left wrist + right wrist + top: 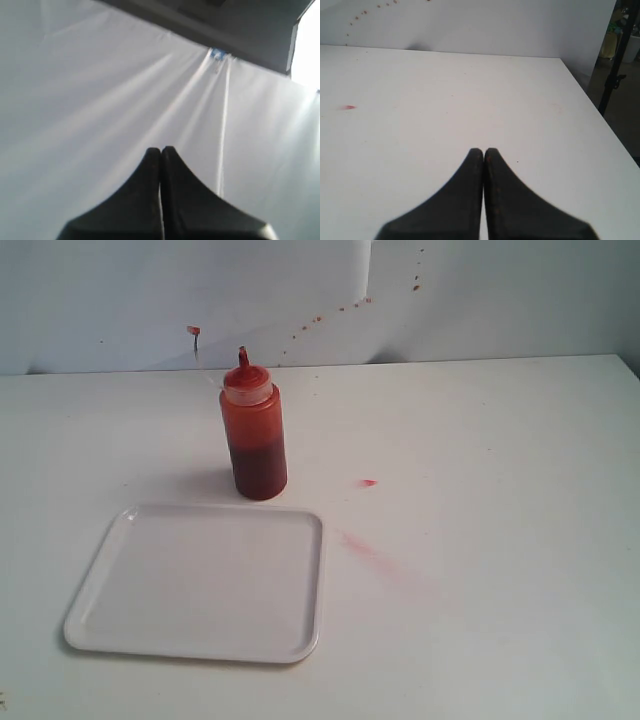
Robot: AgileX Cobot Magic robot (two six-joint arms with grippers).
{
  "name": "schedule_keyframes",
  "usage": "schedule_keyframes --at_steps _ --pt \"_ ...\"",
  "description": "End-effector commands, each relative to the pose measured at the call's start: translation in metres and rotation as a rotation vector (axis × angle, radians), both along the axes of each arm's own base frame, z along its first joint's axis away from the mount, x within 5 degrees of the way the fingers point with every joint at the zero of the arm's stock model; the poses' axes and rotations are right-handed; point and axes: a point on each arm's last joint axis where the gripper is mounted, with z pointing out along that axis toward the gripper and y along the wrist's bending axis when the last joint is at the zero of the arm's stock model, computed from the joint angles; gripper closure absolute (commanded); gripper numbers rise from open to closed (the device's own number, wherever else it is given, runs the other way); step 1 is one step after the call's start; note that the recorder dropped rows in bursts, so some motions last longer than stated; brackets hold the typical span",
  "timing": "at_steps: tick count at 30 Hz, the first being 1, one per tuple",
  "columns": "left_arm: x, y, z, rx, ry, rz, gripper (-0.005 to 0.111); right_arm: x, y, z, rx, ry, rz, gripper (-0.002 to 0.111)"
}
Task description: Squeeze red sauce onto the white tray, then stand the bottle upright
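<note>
The bottle (254, 435) stands upright on the table, translucent and red with a pale cap and a pointed red nozzle, just behind the white tray (200, 583). The tray lies flat at the front left and its surface is bare; no blob of red sauce shows on it. Neither arm appears in the exterior view. In the left wrist view my left gripper (161, 150) is shut on nothing, facing only white cloth. My right gripper (484, 151) is also shut and empty, over bare table, with neither bottle nor tray in its view.
A small red speck (369, 482) and a faint pink smear (365, 550) mark the table right of the tray. Red specks dot the white backdrop (340, 310). The table's right edge (592, 107) drops off, with a dark stand (615, 65) beyond.
</note>
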Motion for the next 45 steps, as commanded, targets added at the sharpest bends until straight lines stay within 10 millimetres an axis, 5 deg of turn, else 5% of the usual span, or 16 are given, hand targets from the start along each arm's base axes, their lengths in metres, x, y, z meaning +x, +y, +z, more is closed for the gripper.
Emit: schedule_keyframes --at_steps 1,5,11,16,22,30,37,45 --pt "-0.007 0.005 0.007 -0.005 -0.128 0.07 0.107 0.0 0.0 -0.001 0.008 -0.002 0.0 0.108" --pt "0.017 0.012 0.006 -0.074 0.028 0.09 0.107 0.0 0.0 -0.001 0.008 -0.002 0.0 0.108" --pt "0.067 0.002 0.002 0.061 0.156 0.0 0.107 0.0 0.0 -0.001 0.008 -0.002 0.0 0.108" --pt "0.133 -0.021 -0.009 0.371 0.373 -0.218 0.107 0.0 0.0 -0.001 0.008 -0.002 0.0 0.108" --pt "0.181 -0.041 -0.047 0.671 0.51 -0.544 0.107 0.0 0.0 -0.001 0.008 -0.002 0.0 0.108" --pt "0.22 -0.037 -0.089 0.558 0.636 -0.596 0.107 0.0 0.0 -0.001 0.008 -0.002 0.0 0.108" --pt "0.25 -0.034 -0.116 0.748 0.574 -0.532 0.106 0.0 0.0 -0.001 0.008 -0.002 0.0 0.108" --pt "0.259 -0.033 -0.138 0.726 0.632 -0.56 0.106 0.0 0.0 -0.001 0.008 -0.002 0.0 0.108"
